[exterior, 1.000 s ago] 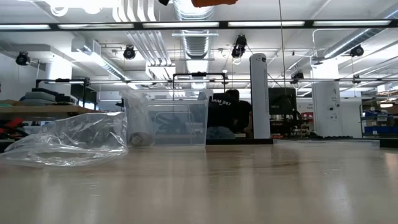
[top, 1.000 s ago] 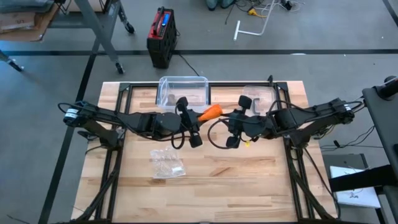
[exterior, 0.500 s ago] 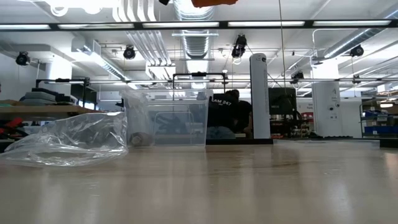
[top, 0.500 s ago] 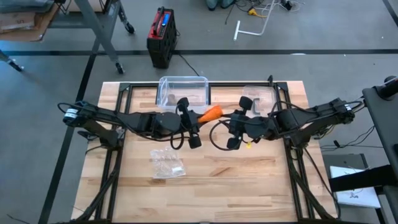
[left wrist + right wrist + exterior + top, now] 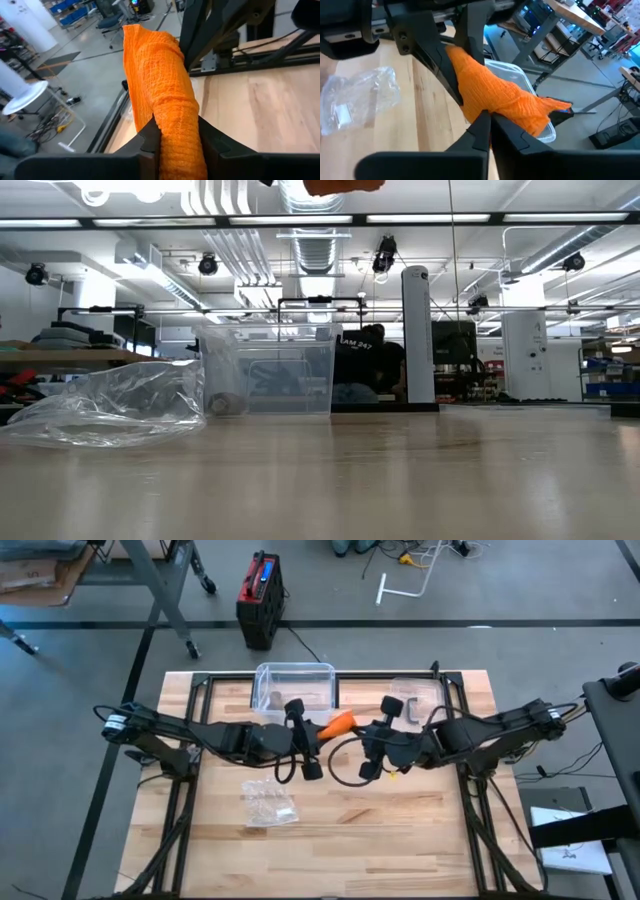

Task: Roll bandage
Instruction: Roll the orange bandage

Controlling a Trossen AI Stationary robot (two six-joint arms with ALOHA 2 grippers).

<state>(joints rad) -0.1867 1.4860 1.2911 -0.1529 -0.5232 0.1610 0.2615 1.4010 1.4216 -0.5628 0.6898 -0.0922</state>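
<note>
Wooden table (image 5: pixel 400 820); bandage (image 5: pixel 340 721) mid-air

Bandage (image 5: pixel 341 721) between both arms; bag (image 5: pixel 268 803) before, bin (image 5: pixel 294 685) behind.

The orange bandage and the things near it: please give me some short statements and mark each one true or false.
1. The left tool is shut on the orange bandage. True.
2. The bandage lies flat on the table. False: both tools hold it above the table.
3. The right tool is wide open. False: it is shut on the bandage.
4. A clear plastic bag lies on the table. True.
5. The clear bin stands on the floor. False: it stands at the table's far edge.
</note>
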